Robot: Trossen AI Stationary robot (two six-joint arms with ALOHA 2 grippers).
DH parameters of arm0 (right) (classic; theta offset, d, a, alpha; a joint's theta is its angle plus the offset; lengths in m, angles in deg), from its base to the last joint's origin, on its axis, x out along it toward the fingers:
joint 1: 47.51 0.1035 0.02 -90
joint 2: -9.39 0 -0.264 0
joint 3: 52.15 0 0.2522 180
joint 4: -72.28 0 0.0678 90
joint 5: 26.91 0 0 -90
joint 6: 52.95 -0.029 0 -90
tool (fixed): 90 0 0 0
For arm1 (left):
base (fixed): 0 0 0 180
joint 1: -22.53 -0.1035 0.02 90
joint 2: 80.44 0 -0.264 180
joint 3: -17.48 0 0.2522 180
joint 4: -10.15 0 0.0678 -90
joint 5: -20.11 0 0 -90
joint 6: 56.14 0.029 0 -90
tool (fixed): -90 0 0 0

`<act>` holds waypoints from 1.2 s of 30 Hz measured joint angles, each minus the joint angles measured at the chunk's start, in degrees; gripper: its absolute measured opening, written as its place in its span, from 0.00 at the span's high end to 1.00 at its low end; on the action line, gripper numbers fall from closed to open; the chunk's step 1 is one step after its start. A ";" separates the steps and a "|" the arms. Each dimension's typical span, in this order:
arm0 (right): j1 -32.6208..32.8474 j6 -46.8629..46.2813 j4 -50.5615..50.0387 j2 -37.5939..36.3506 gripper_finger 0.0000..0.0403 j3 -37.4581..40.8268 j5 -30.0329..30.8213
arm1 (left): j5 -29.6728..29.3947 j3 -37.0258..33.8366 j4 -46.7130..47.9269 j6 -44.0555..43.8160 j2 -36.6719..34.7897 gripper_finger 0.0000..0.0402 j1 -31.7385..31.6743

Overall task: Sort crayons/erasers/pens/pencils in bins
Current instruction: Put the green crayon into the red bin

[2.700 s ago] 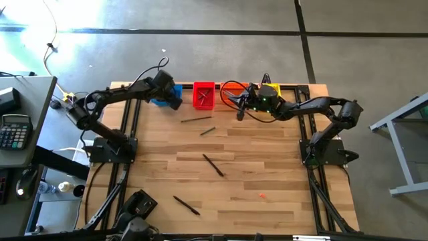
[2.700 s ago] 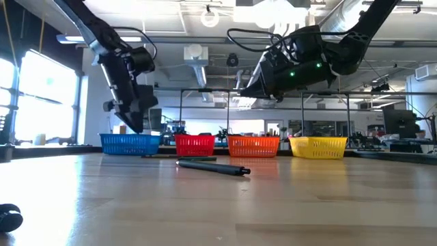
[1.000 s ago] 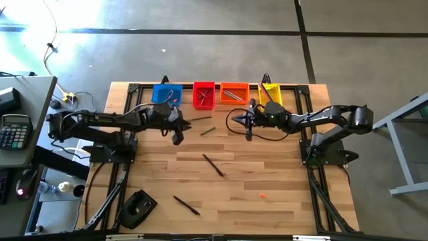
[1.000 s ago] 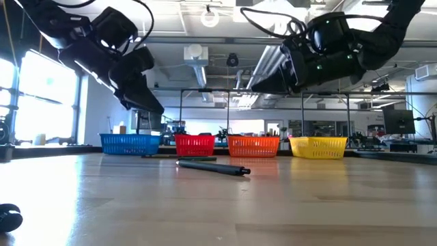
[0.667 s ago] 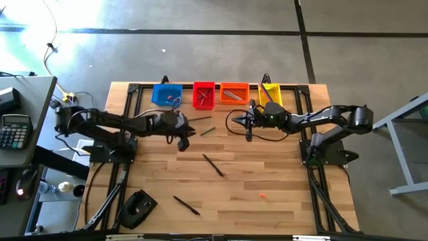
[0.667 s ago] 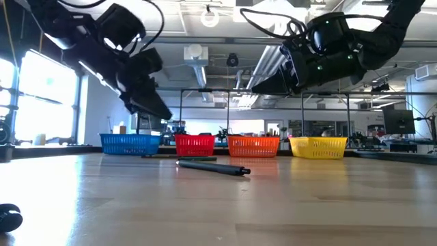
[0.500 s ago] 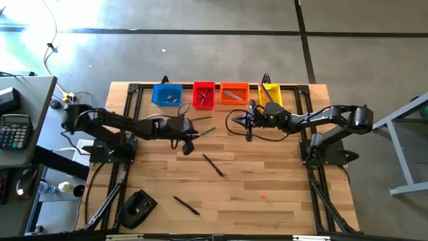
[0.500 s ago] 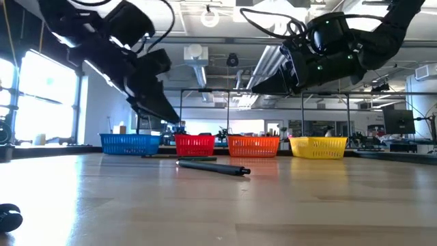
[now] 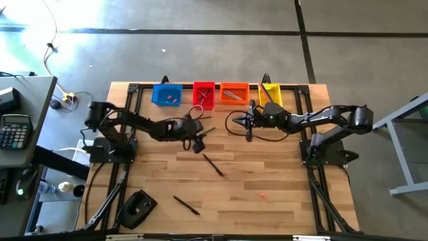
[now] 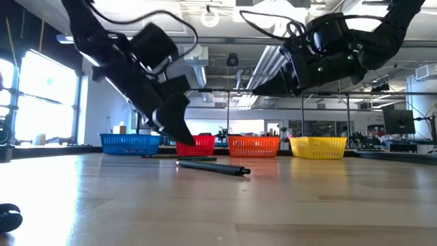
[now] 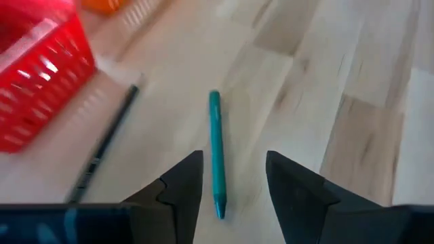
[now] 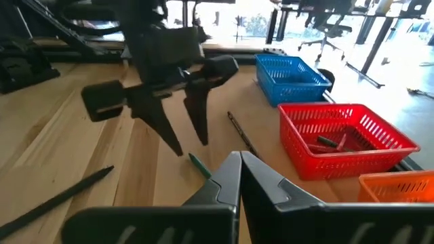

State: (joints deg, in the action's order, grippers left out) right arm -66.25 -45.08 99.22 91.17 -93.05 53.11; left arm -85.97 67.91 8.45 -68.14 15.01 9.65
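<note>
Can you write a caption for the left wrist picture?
Open left tool hovers over a teal crayon near the red bin.

Left arm (image 10: 147, 75) low before red bin (image 10: 196, 145); dark pen (image 10: 213, 167) on table (image 10: 273, 198).

I see the worktop (image 9: 267, 174) from overhead and from surface level; both wrist cameras share the red bin (image 11: 37, 74).

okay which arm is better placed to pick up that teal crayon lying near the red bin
Left. The left gripper is open with the teal crayon lying between its fingers, close below. The right gripper hangs shut, farther off beside it.
</note>
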 joint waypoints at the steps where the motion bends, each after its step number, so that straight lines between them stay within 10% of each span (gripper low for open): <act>1: 0.00 0.10 -0.32 0.02 1.00 0.00 0.01 | 1.59 0.21 -0.17 0.02 0.93 0.62 -0.45; 36: -0.01 1.22 -0.67 0.02 1.00 0.00 0.02 | 5.46 0.35 5.07 8.82 2.74 0.98 -2.75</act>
State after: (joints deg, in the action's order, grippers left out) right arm -66.26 -43.86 98.54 91.19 -93.05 53.14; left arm -80.52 68.26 13.52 -59.32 17.75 6.90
